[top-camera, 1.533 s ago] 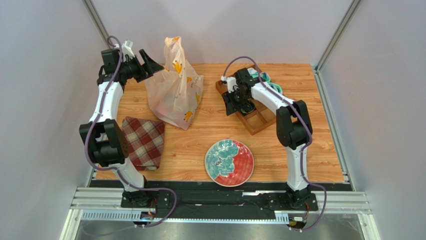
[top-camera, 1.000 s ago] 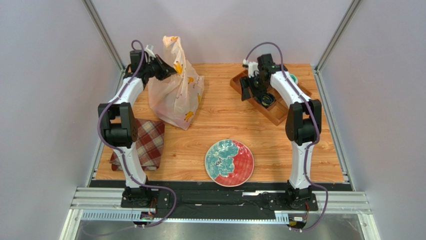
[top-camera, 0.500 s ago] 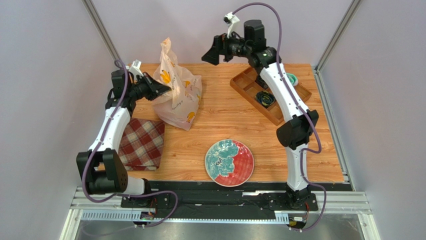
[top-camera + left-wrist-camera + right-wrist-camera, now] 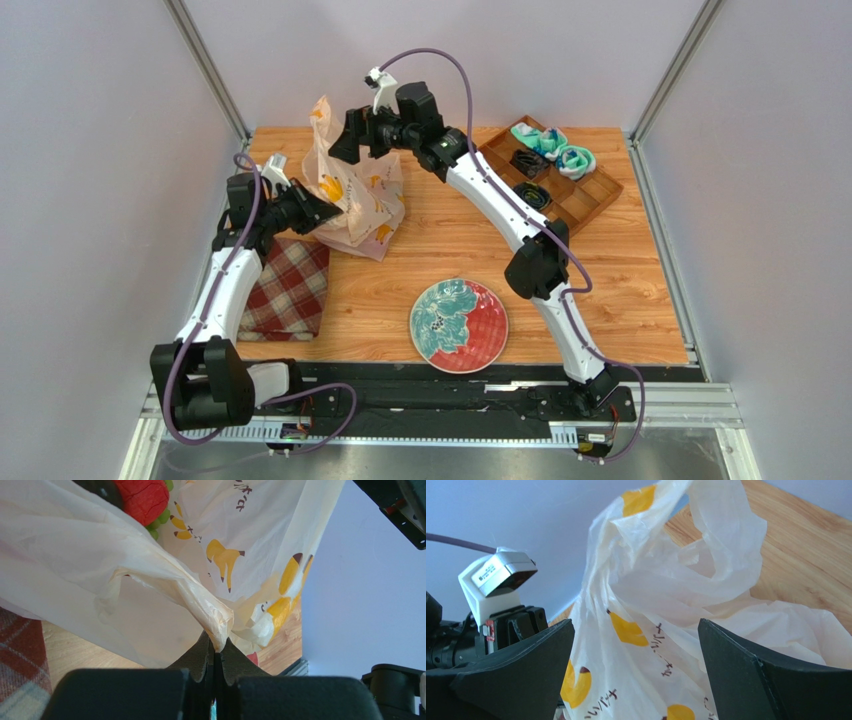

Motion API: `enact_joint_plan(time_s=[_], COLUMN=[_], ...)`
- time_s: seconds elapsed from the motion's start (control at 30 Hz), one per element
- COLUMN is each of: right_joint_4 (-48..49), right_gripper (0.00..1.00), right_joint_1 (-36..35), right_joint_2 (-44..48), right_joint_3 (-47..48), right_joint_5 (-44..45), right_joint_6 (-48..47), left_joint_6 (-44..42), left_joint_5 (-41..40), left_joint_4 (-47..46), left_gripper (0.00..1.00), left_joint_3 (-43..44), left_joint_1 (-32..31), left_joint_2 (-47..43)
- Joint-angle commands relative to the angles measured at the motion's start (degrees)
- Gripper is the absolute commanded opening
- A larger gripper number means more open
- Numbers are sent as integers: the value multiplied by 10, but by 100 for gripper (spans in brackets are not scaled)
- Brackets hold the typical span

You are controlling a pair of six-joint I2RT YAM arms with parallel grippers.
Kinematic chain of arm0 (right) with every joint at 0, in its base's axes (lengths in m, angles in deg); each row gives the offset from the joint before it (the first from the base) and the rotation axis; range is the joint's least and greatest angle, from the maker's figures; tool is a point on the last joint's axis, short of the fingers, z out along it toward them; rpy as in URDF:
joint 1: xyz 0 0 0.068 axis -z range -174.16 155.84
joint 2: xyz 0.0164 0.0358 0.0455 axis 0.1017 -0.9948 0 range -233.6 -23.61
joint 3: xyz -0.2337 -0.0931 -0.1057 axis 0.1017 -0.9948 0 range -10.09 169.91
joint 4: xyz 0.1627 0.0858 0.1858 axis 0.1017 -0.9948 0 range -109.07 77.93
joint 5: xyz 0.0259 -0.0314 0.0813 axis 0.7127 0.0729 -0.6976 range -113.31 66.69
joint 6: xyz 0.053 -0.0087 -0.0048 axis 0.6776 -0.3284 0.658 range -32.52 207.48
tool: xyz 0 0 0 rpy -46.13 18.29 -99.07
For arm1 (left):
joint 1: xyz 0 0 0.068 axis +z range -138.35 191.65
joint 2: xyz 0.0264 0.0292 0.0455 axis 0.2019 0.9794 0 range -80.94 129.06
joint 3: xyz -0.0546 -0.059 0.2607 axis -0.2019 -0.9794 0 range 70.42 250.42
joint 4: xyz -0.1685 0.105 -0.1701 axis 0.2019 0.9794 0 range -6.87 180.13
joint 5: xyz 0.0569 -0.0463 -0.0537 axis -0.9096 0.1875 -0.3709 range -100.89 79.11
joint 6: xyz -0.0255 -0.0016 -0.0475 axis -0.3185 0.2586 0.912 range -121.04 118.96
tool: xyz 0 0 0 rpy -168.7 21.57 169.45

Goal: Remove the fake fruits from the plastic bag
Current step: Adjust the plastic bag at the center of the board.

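Observation:
The cream plastic bag (image 4: 362,198) with yellow banana prints slumps at the back left of the table. My left gripper (image 4: 318,212) is shut on a bunched fold of its edge (image 4: 220,622), jaws pressed together around the film (image 4: 215,647). Through the bag's mouth the left wrist view shows fake fruits: a red one (image 4: 142,497), green grapes (image 4: 160,519) and a dark round one (image 4: 102,487). My right gripper (image 4: 346,135) hovers open at the bag's upper handle. Bag film (image 4: 661,605) lies between its wide-spread fingers (image 4: 635,623) without being pinched.
A teal-and-red plate (image 4: 459,325) lies front centre. A red plaid cloth (image 4: 288,285) lies under my left forearm. A wooden compartment tray (image 4: 601,193) with teal cloths (image 4: 556,152) and dark cords stands back right. Walls and metal posts ring the table.
My right arm swung left from over the tray to the bag's top, its jaws spreading wide. My left gripper moved down toward the near side and closed on the bag's edge; the bag sagged.

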Motion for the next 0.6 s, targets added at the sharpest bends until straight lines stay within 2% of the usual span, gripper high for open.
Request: enact_joint_plan(time_s=[0.0,0.1,0.2,0.3,0.4,0.43,0.47,0.5,0.53,0.57], right_joint_4=[72,89,93,103,108,109,108,106,104,106], right_gripper=[100,100,100,98,91,86,67,56,38,0], right_joint_1=[-23,-45,-67,-77,-87,-88,-87,-86,-82,-75], right_joint_2=[-8,-10,-22,-36,-43,-44,-47,-52,-52,-51], right_joint_3=[50,42,47,47,40,38,43,47,51,54], right_joint_5=[41,63,134,153,214,238,257,306,321,337], right_joint_6=[29,23,1,-10,-37,-43,-46,-57,-61,-64], left_joint_6=[-10,-7,-11,-14,-16,-17,-18,-23,-25,-29], left_joint_5=[-3,-2,-3,-8,-8,-8,-8,-8,-9,-9], left_joint_4=[-1,0,8,9,9,10,11,16,18,18], left_gripper=[0,0,0,0,0,0,0,0,0,0], left_joint_3=[-6,-11,-14,-20,-29,-33,-33,-33,-33,-28], left_joint_1=[0,0,0,0,0,0,0,-1,0,0], left_joint_2=[-29,-37,-48,-59,-68,-70,-73,-74,-75,-72])
